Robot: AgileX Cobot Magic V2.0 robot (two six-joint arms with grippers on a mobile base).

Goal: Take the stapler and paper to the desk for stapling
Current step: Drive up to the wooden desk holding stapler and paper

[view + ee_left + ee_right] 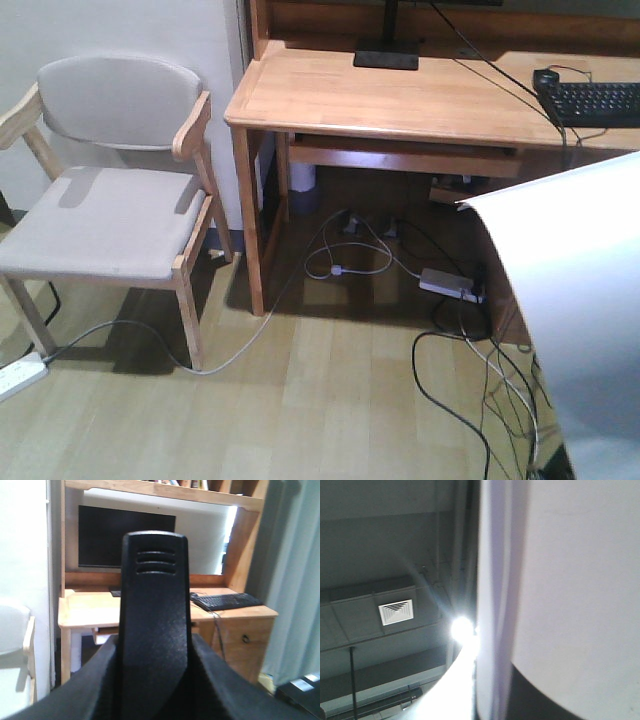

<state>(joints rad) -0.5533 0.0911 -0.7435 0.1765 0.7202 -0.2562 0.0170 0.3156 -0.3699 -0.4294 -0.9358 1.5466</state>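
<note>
Left wrist-mounted view: the stapler (155, 620) fills the middle of the frame. Its long axis runs straight up the picture, away from the camera. The rounded far end, marked with three short grooves, points at the bench (92, 612) and the dark monitor (100, 537) behind it. The left gripper (156, 672) has its jaws closed in against the stapler's two flanks. One black textured finger (92, 685) presses on one side and its partner on the other, so the stapler is held off the bench, well short of it.

On the exterior front-facing view, the paper (580, 300) stands at the right edge, nearly upright and bowed. Its long side runs down the frame and its top corner curls leftward at about the height of the bench's underside. It is in the air in front of the bench, not lying on the plank top. A keyboard (595, 100) and the monitor's foot (386, 58) rest on that top. A padded wooden chair (110, 220) stands to the left, and cables (340, 265) lie on the floor beneath.

On the right wrist-mounted view the sheet covers the right half, against a ceiling with a vent (396, 611) and a glaring lamp (462, 628). How the right gripper's jaws stand I cannot tell, as the sheet hides them.
</note>
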